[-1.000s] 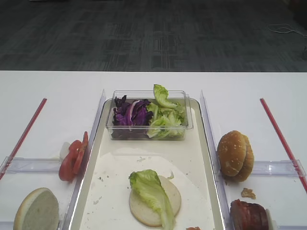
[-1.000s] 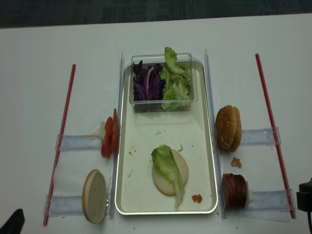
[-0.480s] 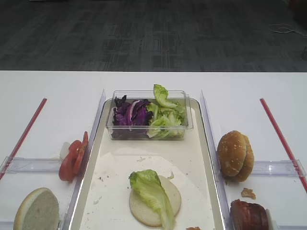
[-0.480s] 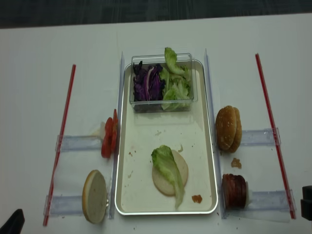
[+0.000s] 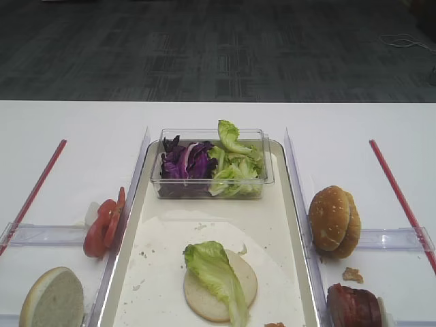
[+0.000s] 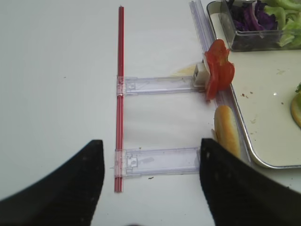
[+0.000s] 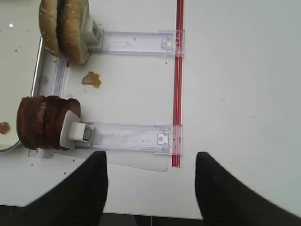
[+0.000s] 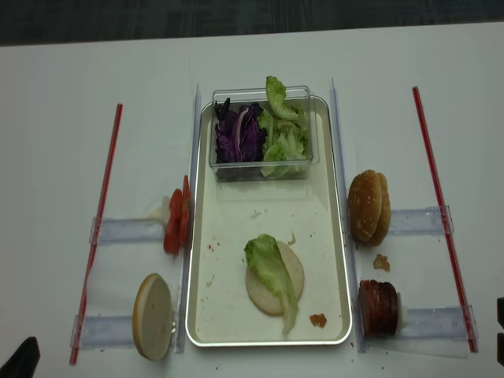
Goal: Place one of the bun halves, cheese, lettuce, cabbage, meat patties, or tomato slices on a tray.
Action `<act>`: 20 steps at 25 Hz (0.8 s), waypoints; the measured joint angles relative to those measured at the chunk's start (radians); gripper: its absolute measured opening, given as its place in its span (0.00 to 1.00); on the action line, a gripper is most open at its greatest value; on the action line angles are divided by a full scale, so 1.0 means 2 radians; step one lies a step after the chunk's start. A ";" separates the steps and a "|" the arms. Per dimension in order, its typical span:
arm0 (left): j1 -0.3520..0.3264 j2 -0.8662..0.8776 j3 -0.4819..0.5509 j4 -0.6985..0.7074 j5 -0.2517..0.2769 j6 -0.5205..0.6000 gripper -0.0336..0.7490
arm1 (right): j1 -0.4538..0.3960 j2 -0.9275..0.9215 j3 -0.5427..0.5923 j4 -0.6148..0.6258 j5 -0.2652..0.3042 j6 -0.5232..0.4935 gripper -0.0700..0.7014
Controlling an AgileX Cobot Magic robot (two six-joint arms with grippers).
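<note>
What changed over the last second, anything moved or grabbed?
Only the right arm: its dark tip at the right edge of the realsense view has slid further out of frame. The right pincer is open and empty. Nothing was grabbed or released. The bun half with lettuce on the tray, the meat patties and the tomato slices stayed put.

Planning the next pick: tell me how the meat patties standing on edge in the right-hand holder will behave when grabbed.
The meat patties stand on edge, packed together, so pulling one may tip its neighbours. They look thick and dense, probably fairly stiff. A crumb nearby hints that edges may flake under a hard squeeze.
</note>
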 joint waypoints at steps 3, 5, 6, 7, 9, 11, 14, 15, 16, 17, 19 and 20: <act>0.000 0.000 0.000 0.000 0.000 0.000 0.58 | 0.000 -0.021 0.000 0.000 0.002 0.000 0.65; 0.000 0.000 0.000 0.000 0.000 0.000 0.58 | 0.000 -0.033 0.000 0.000 0.003 0.000 0.65; 0.000 0.000 0.000 0.000 0.000 0.000 0.58 | 0.000 -0.039 0.000 0.000 0.003 0.000 0.65; 0.000 0.000 0.000 0.000 0.000 0.000 0.58 | 0.000 -0.046 0.000 0.000 0.004 0.000 0.65; 0.000 0.000 0.000 0.000 0.000 0.000 0.58 | 0.000 -0.062 0.000 0.000 0.004 0.000 0.65; 0.000 0.000 0.000 0.000 0.000 0.000 0.58 | 0.000 -0.075 0.000 0.000 0.005 0.001 0.65; 0.000 0.000 0.000 0.000 0.000 0.000 0.58 | 0.000 -0.094 0.000 -0.001 0.005 0.001 0.65; 0.000 0.000 0.000 0.000 0.000 0.000 0.58 | 0.000 -0.100 0.000 -0.001 0.005 0.001 0.65; 0.000 0.000 0.000 0.000 0.000 0.000 0.58 | 0.000 -0.106 0.000 -0.001 0.006 0.001 0.65; 0.000 0.000 0.000 0.000 0.000 0.000 0.58 | 0.000 -0.110 0.000 -0.001 0.006 0.001 0.65; 0.000 0.000 0.000 0.000 0.000 0.000 0.58 | 0.000 -0.119 0.000 -0.002 0.008 0.003 0.65; 0.000 0.000 0.000 0.000 0.000 0.000 0.58 | 0.000 -0.122 0.000 -0.002 0.009 0.003 0.65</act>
